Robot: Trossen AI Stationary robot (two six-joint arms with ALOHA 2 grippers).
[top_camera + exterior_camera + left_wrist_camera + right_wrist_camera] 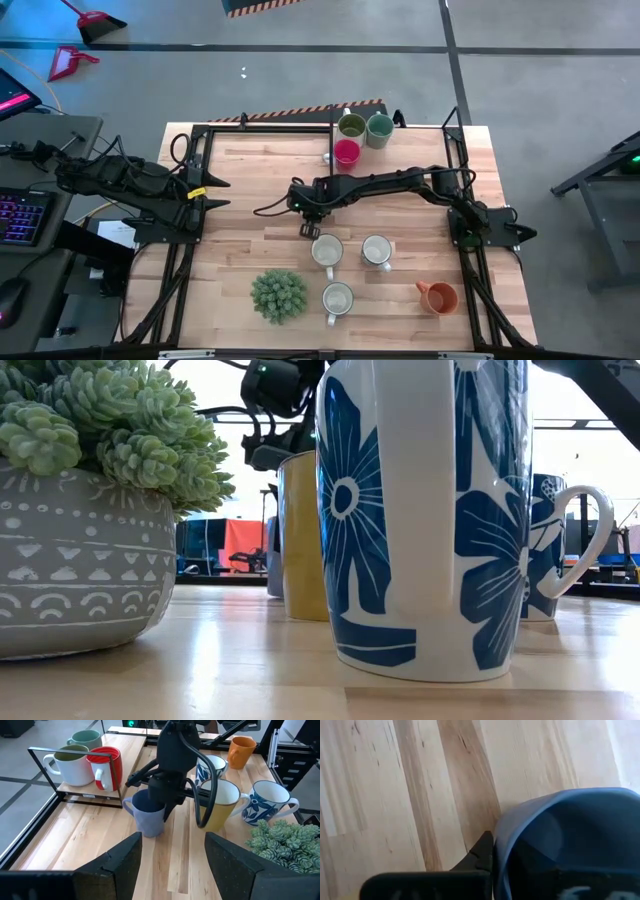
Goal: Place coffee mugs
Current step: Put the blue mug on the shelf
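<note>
Gripping the blue-grey mug (149, 815) by its rim: right pincer (167, 805) is clenched on it, mid-worktop (250, 180).
Next move, likely: lift and carry to the grouped mugs (357, 137); left pincer (172, 862) waits released.

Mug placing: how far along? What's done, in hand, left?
Done, apparently: three mugs, olive, teal and red, grouped at the table's far edge. In hand: the right end effector is shut on the rim of the blue-grey mug, which stands on the table. Left: two blue-and-white patterned mugs, the yellow mug and the orange mug. The left end effector waits open at the side.
</note>
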